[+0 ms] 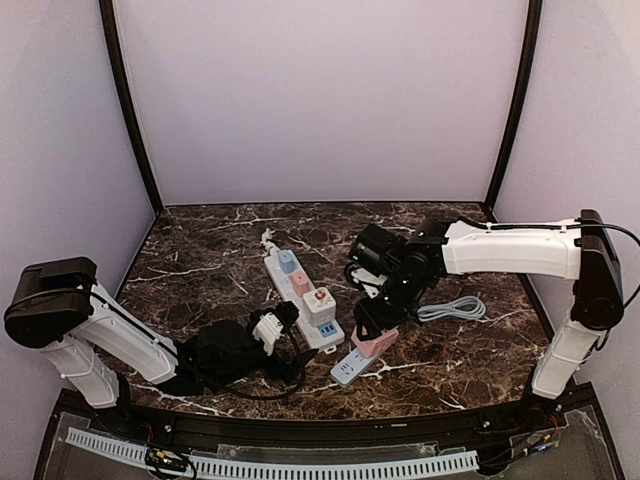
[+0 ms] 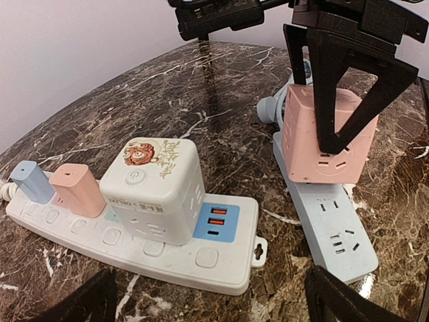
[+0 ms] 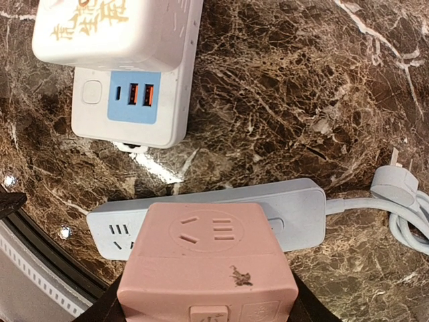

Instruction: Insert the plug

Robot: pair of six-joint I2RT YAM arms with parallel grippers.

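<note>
A pink cube plug [image 1: 376,340] is held in my right gripper [image 1: 378,322], which is shut on its sides. It sits low over the far half of a blue-grey power strip [image 1: 348,370], square to it. The prongs are hidden, so I cannot tell how deep it sits. In the right wrist view the cube [image 3: 208,261] covers the strip's middle [image 3: 301,208]. In the left wrist view the cube [image 2: 328,137] stands on the strip [image 2: 335,231]. My left gripper [image 1: 276,326] is open and empty at the near end of the white power strip [image 2: 134,248].
The white strip [image 1: 300,298] carries a white cube adapter [image 2: 157,188], a pink charger [image 2: 77,190] and a blue one [image 2: 31,180]. The blue-grey strip's coiled cable and plug [image 3: 399,188] lie to the right [image 1: 452,308]. The walls of the enclosure stand around the marble table.
</note>
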